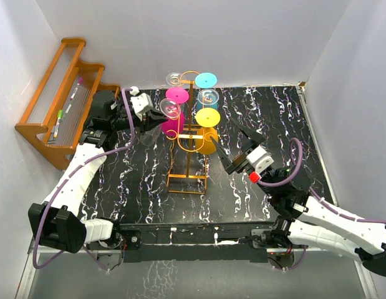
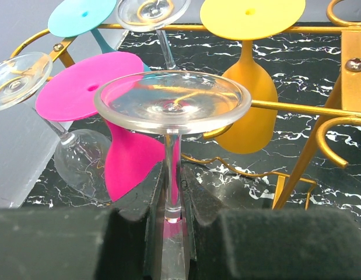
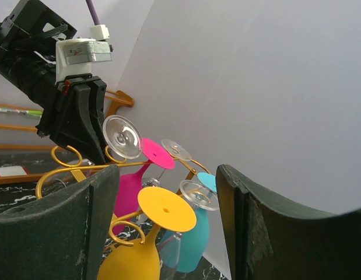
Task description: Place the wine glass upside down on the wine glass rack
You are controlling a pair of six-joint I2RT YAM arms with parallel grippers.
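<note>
My left gripper point(image 1: 156, 118) is shut on the stem of a clear wine glass point(image 1: 170, 108) and holds it upside down, foot up. The glass is at the left end of the golden wire rack point(image 1: 188, 163), beside a hanging pink glass point(image 1: 175, 96). In the left wrist view my fingers point(image 2: 133, 204) clamp the stem and the round foot point(image 2: 172, 102) stands in front of the rack's rails point(image 2: 297, 108). I cannot tell whether the foot touches a rail. My right gripper point(image 1: 236, 146) is open and empty to the right of the rack. The right wrist view shows the held glass point(image 3: 123, 137) near a curled hook point(image 3: 66, 156).
Yellow point(image 1: 207, 118), teal point(image 1: 206, 80) and two clear glasses point(image 1: 174, 79) hang upside down on the rack. A brown wooden stepped shelf point(image 1: 37, 134) with pens stands at the far left. White walls close in the back and both sides.
</note>
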